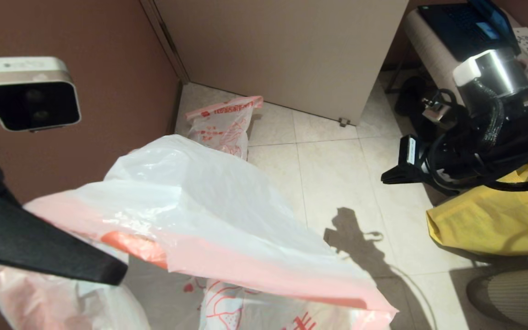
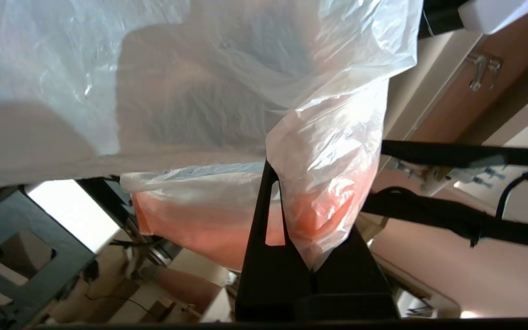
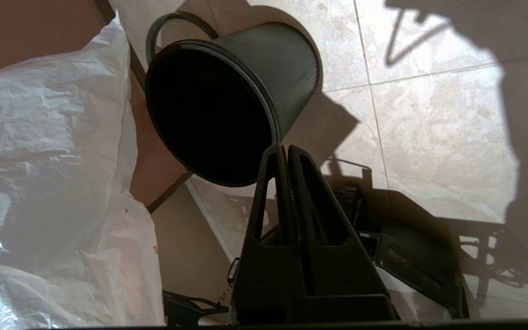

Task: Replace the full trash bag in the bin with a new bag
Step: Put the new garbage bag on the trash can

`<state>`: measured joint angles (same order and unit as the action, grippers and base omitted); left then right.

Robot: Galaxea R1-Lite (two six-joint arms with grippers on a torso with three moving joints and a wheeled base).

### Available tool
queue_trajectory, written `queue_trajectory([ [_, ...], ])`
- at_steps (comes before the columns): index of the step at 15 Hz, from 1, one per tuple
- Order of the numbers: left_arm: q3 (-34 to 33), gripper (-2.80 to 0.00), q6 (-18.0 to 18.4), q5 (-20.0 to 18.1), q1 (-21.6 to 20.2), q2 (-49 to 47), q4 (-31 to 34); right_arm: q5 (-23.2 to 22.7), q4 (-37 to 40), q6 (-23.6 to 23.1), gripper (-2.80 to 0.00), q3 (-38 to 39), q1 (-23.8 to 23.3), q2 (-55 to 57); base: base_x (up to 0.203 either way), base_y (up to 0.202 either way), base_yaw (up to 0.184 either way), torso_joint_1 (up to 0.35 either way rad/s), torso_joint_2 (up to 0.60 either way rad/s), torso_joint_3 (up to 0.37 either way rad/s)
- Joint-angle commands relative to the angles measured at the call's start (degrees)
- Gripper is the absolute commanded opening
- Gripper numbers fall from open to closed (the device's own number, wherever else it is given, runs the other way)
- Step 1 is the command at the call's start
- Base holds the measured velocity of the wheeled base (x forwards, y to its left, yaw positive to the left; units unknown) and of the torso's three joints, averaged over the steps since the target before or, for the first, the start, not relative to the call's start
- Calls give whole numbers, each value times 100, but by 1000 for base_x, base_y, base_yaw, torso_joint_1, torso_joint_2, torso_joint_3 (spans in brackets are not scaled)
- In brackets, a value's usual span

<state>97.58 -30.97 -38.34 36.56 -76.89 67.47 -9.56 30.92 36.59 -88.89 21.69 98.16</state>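
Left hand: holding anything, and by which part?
Yes. The left hand is shut on the new bag, pinching a gathered fold at its pink-banded mouth edge; the rest spreads out from there.

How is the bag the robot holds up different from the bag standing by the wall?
The new bag is up in the air, pinched by the left gripper; the full bag stands on the floor. The new bag is limp and spread out; the full bag stands filled out. The new bag looks mostly plain on top; the full bag shows red print. Both are thin whitish plastic with a pink band.
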Motion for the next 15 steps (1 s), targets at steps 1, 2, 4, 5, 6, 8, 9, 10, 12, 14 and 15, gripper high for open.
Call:
queue_trajectory([
  [1, 82, -280, -248, 11, -51, -172, 60, 30, 20, 143, -280, -23, -37, 85, 0, 0, 0, 0, 0, 0],
  [2, 240, -280, -360, 73, -34, -202, 149, 188, 44, 254, -280, -33, -41, 68, 0, 0, 0, 0, 0, 0],
  [4, 727, -280, -407, 168, 26, -321, 731, 534, 251, 326, -280, -27, -46, -4, 0, 0, 0, 0, 0, 0],
  [5, 990, -280, -413, 206, 71, -437, 1172, 565, 368, 371, -280, -1, -50, -87, 0, 0, 0, 0, 0, 0],
  [6, 1156, -280, -416, 311, 227, -588, 1638, 583, 487, 473, -280, 11, -50, -176, 0, 0, 0, 0, 0, 0],
  [8, 1225, -280, -375, 642, 410, -791, 2176, 757, 546, 523, -280, 12, -51, -202, 0, 0, 0, 0, 0, 0],
  [9, 1167, -280, -372, 644, 420, -802, 2195, 824, 556, 525, -280, 21, -51, -200, 0, 0, 0, 0, 0, 0],
  [10, 1149, -280, -374, 627, 448, -827, 2208, 824, 556, 533, -280, 21, -59, -192, 0, 0, 0, 0, 0, 0],
  [12, 965, -280, -354, 599, 548, -809, 2247, 833, 549, 533, -280, 26, -86, -115, 0, 0, 0, 0, 0, 0],
  [14, 780, -280, 186, 125, 719, -636, 2249, 836, 536, 541, -280, 21, -76, 62, 0, 0, 0, 0, 0, 0],
  [15, 747, -280, 274, 66, 751, -625, 2249, 833, 527, 549, -280, 21, -66, 100, 0, 0, 0, 0, 0, 0],
])
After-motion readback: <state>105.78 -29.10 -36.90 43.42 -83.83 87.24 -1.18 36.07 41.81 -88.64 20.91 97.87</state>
